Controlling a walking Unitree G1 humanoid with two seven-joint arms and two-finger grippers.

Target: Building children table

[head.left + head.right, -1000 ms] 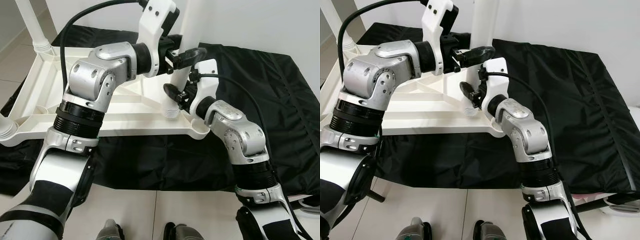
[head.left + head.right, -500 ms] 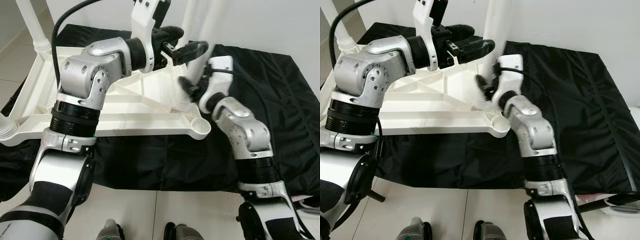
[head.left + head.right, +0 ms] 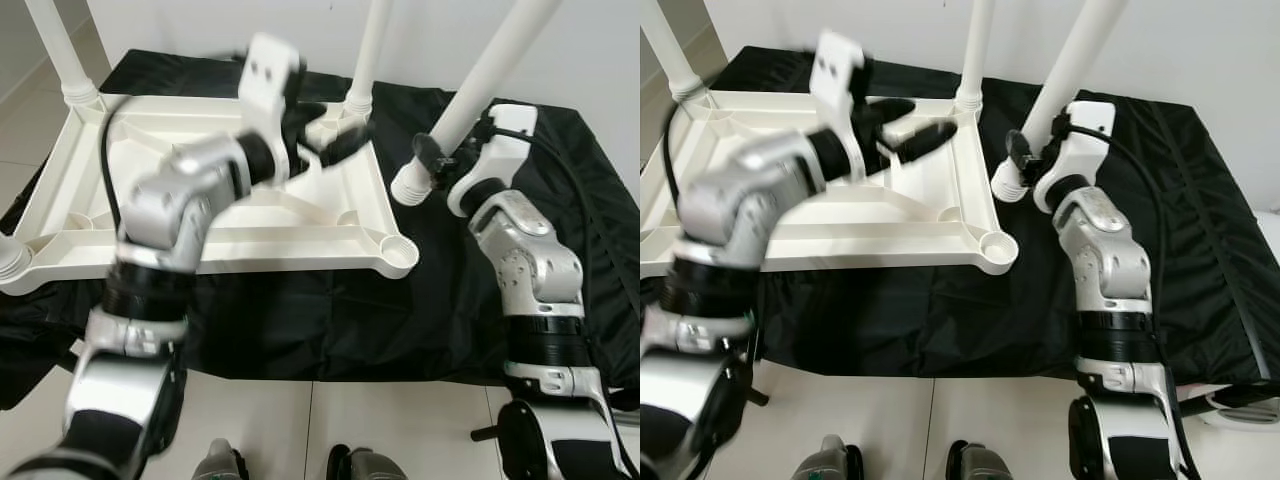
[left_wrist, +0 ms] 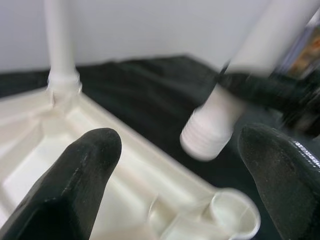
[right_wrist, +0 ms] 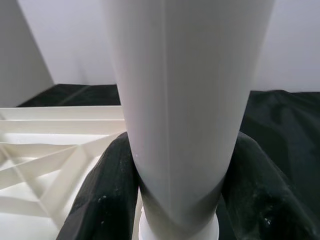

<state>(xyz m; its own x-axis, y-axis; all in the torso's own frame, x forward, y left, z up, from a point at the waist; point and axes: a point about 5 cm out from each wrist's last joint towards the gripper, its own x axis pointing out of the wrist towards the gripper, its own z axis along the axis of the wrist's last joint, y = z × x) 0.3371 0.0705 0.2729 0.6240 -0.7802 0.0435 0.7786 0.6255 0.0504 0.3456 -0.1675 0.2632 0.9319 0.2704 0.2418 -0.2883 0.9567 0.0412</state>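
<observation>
Surface: a black cloth point(image 3: 300, 320) spread low over a pale tiled floor point(image 3: 300, 420), with a white wall point(image 3: 600, 50) behind.
Tabletop: the white tabletop point(image 3: 60, 190) lies upside down on the cloth, ribbed underside up, to my left and centre.
Fitted legs: one leg point(image 3: 57, 45) stands upright at the far left corner; a second leg point(image 3: 368, 55) stands upright at the far right corner. A screwed end shows at the near left corner point(image 3: 10, 260).
Socket: the near right corner socket point(image 3: 400, 250) is an open round cup with nothing in it.
Left gripper: my left gripper point(image 3: 335, 140) hovers over the tabletop's right half, blurred, fingers spread wide and holding nothing.
Loose leg: the loose leg point(image 3: 470, 100) is just right of the tabletop's right edge, above the cloth. Its long axis tilts, threaded end point(image 3: 408, 187) pointing down and toward my left, upper end leaning away to my right and out past the top of the head views.
Right gripper: my right gripper point(image 3: 440, 165) is closed around the loose leg just above the threads.
Left wrist view: my two fingers point(image 4: 75, 185) stand well apart, and between them are the threaded end point(image 4: 207, 135) and the socket point(image 4: 235, 217), apart from each other; the head views show this gap less plainly.
Right wrist view: both fingers point(image 5: 105, 200) press the leg's sides point(image 5: 185, 100), a contact the head views mostly hide.
</observation>
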